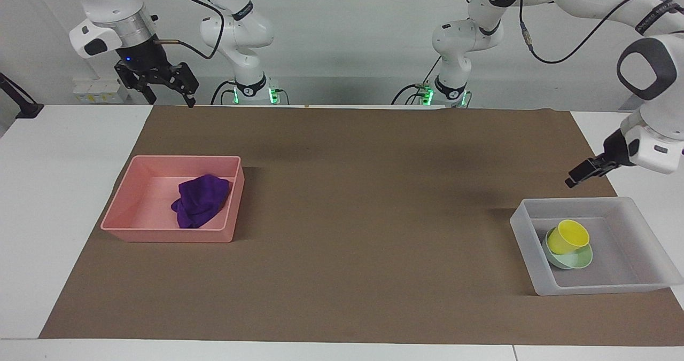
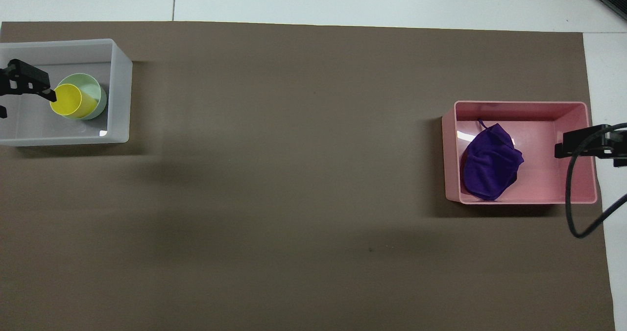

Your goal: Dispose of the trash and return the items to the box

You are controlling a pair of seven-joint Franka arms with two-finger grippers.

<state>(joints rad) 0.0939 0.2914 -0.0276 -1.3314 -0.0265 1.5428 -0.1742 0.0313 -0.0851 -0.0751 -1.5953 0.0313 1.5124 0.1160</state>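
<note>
The yellow cup (image 1: pixel 569 236) leans tilted in the mint-green bowl (image 1: pixel 580 259) inside the frosted-white box (image 1: pixel 598 286) at the left arm's end of the table. My left gripper (image 1: pixel 573 179) is open and empty, raised over the box's edge nearer the robots. In the overhead view my left gripper (image 2: pixel 27 105) sits beside the cup (image 2: pixel 68 101) and bowl (image 2: pixel 95 88). The purple cloth (image 1: pixel 200 201) lies crumpled in the pink tray (image 1: pixel 168 234). My right gripper (image 1: pixel 168 96) waits open, high over the outer end of the pink tray.
A brown mat (image 1: pixel 363 217) covers most of the table. The pink tray (image 2: pixel 519 105) with the cloth (image 2: pixel 490 167) is at the right arm's end. One of the right gripper's fingers (image 2: pixel 575 146) and a black cable (image 2: pixel 570 208) overlap that tray's end.
</note>
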